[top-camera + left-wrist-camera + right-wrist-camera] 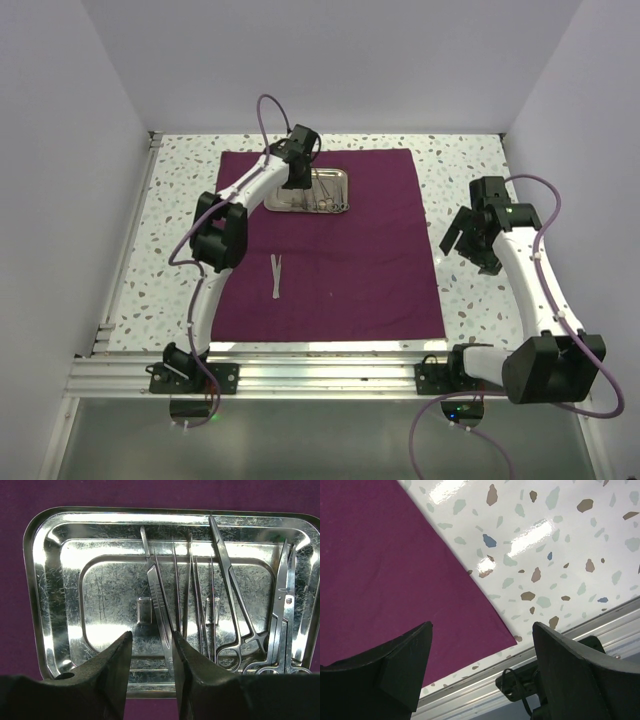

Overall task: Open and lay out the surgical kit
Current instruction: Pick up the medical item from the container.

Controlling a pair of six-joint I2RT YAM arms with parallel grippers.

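Tray [35,580] on cloth [340,270], far-left part, w/ scalpel [156,587], forceps [235,595], scissors [282,610] inside. L gripper [151,639] over tray, narrow gap, scalpel handle btwn its tips. Tweezers [276,275] on cloth nearer than tray. R gripper [482,626] spread wide, empty, off cloth's right edge

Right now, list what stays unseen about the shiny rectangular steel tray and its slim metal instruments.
- Left wrist view: black fingers of the left gripper hide the near rim of the tray and the lower end of the flat-handled instrument; contact unclear.
- Top view: the instruments are too small to tell apart.
- Right wrist view: only dark purple cloth and speckled table; no tray.
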